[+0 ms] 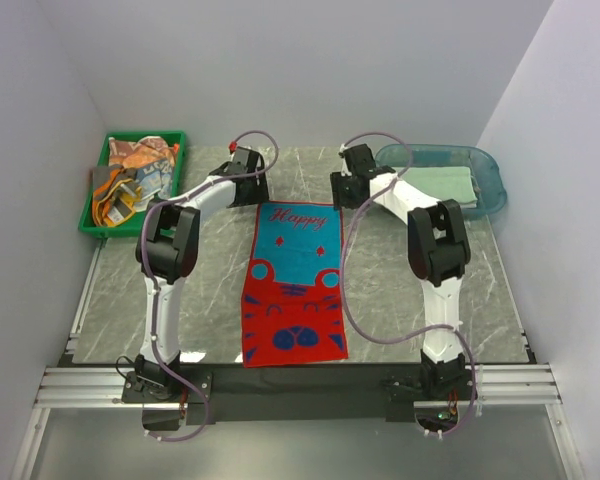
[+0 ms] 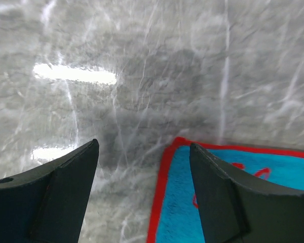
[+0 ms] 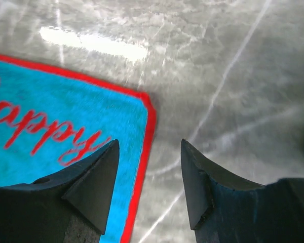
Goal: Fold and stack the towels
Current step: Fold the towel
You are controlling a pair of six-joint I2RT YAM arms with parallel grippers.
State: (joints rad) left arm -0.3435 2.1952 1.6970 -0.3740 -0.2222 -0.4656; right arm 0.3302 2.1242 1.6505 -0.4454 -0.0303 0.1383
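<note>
A red and blue towel (image 1: 294, 284) with a cat face and "Happy" lettering lies spread flat in the middle of the table. My left gripper (image 1: 246, 190) hovers open over its far left corner (image 2: 178, 144), with nothing between the fingers. My right gripper (image 1: 342, 190) hovers open over the far right corner (image 3: 144, 98), also holding nothing. A folded sage green towel (image 1: 442, 186) lies in the blue tub. Crumpled orange-grey towels (image 1: 135, 175) fill the green tray.
The green tray (image 1: 97, 217) stands at the far left of the grey marbled table (image 1: 400, 300). The clear blue tub (image 1: 492, 180) sits at the far right. White walls close in on the left, back and right.
</note>
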